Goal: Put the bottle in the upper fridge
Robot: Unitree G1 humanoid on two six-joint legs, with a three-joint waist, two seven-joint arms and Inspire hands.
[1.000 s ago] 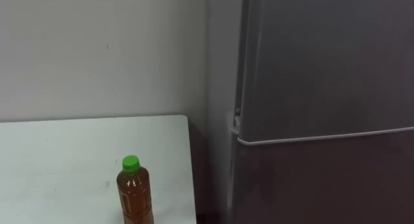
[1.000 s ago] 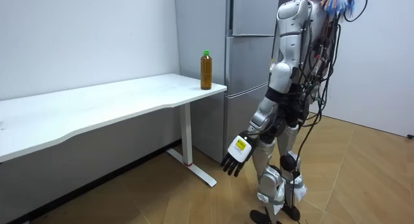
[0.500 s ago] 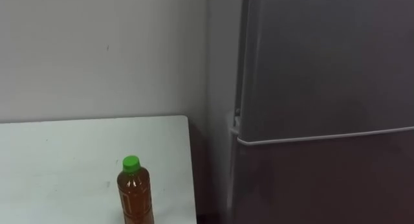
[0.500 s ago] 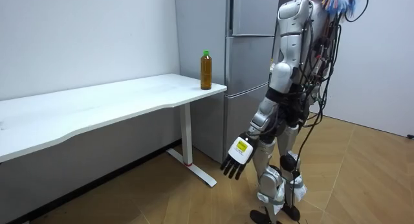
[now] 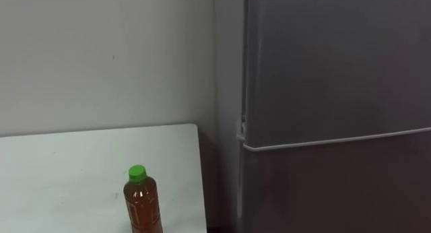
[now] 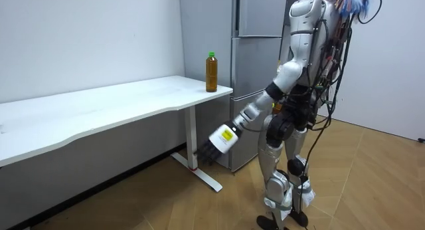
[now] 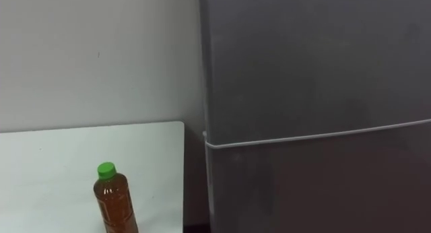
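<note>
A bottle [image 5: 142,205] of brown liquid with a green cap stands upright near the right end of the white table [image 5: 60,165], close to its front corner in the room view [image 6: 211,72]. Right of the table stands the grey fridge; its upper door [image 5: 337,64] is closed, above a pale seam. I stand in front of the fridge [image 6: 255,64]. My left hand [image 6: 211,149] hangs out in front of me below the table top, fingers straight and spread, holding nothing, well under the bottle.
A narrow dark gap separates the table's right edge from the fridge side [image 5: 229,91]. A plain wall [image 5: 101,51] runs behind the table. The table's white leg [image 6: 192,147] stands just behind my left hand. Wooden floor [image 6: 166,203] lies around me.
My left arm has swung forward and up, carrying the hand toward the room view's left, nearer the table leg. The bottle and fridge door have not moved; the eye view shifted slightly.
</note>
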